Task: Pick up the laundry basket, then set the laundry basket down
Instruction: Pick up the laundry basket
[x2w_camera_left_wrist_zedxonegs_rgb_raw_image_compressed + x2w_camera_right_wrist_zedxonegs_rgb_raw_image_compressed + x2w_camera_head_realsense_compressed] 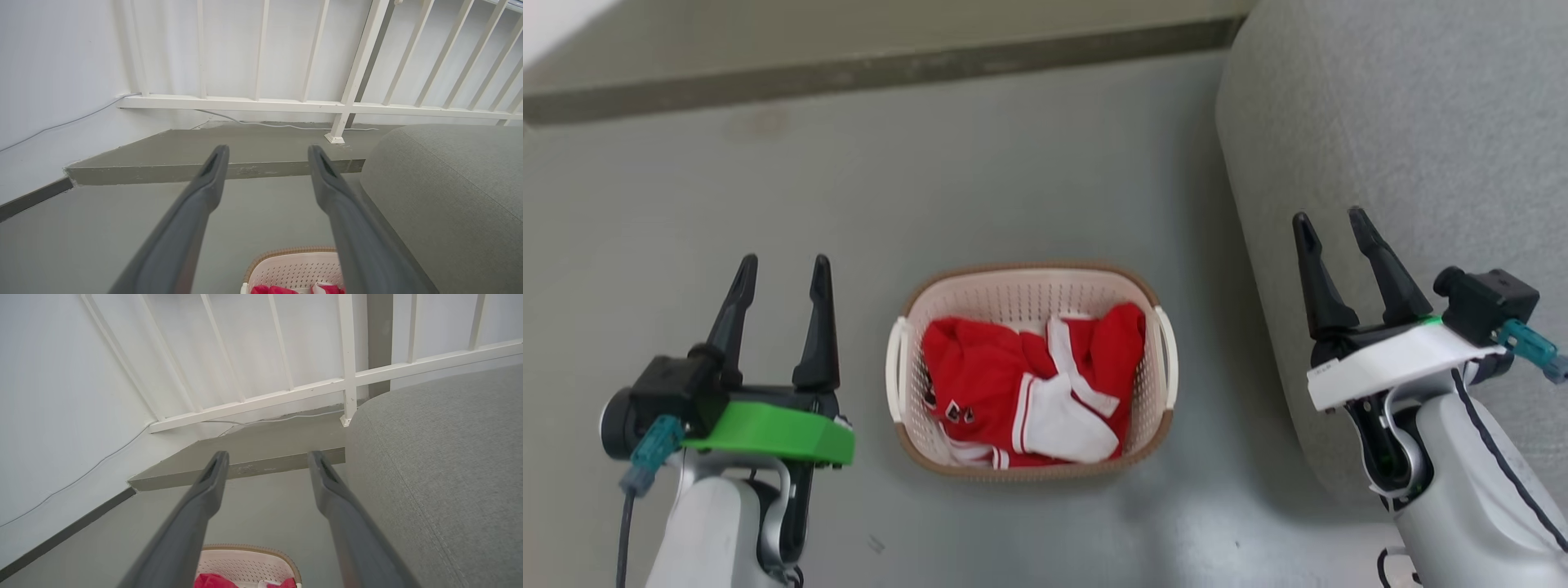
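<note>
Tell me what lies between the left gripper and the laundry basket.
Nothing in the way: in the head view a bare strip of grey floor separates the open left gripper from the laundry basket.

Basket (1021, 296) stands on floor (980, 163), clothes (1005, 376) piled inside it. Left gripper (784, 261) is left of basket and right gripper (1331, 216) right of it, each well apart from the nearer handle. Sofa (1405, 122) lies right of basket, near but not touching; right gripper sits over its edge. Step (849, 73) runs behind basket, across floor's far side. Railing (261, 102) stands on step, wall (61, 61) behind it, cable (286, 125) lying along railing's foot
</note>
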